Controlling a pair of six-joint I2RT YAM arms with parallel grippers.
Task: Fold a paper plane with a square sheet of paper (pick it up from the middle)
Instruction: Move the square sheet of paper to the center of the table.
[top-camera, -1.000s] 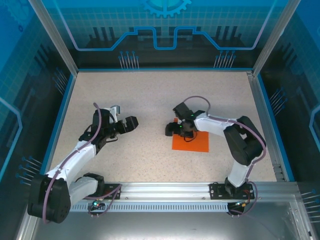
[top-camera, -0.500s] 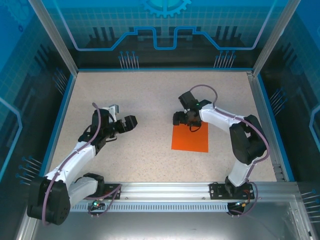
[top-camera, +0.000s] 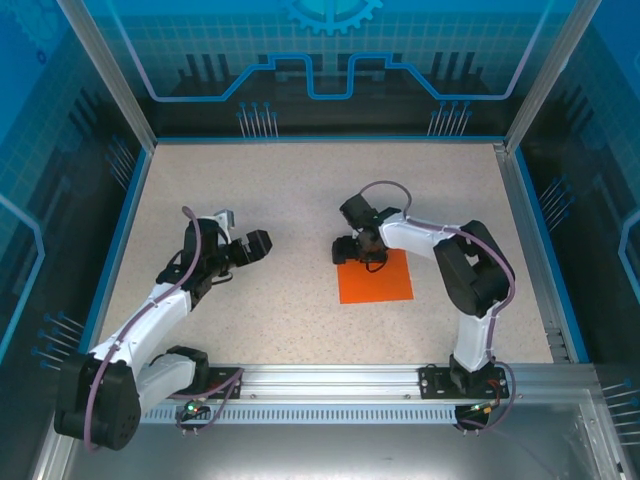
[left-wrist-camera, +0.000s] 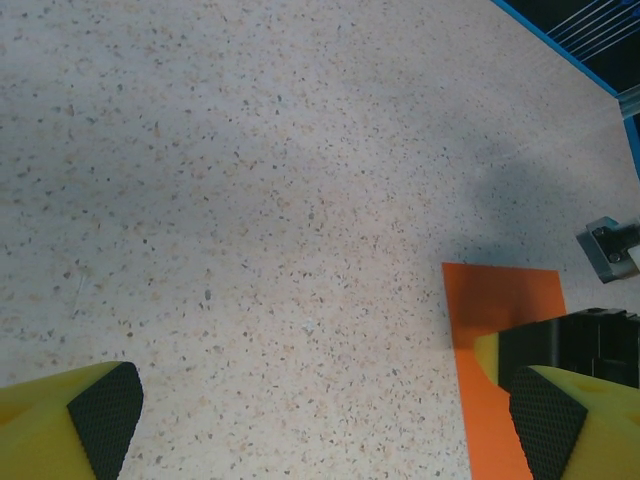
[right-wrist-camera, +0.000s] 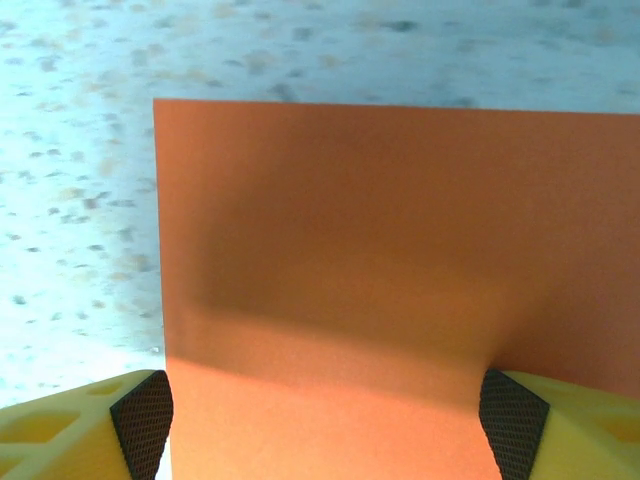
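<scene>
The square sheet of paper (top-camera: 380, 282) lies flat on the speckled worktop (top-camera: 300, 190), stretching out ahead of the right arm's fingers (right-wrist-camera: 142, 436). Those fingers stand apart at the sheet's far corner, one pad at its side edge and the other over the orange. They pinch nothing, and I can't tell whether they touch it. The left arm's fingers (left-wrist-camera: 105, 415) are spread wide over the worktop, with the sheet well off beyond one fingertip.
</scene>
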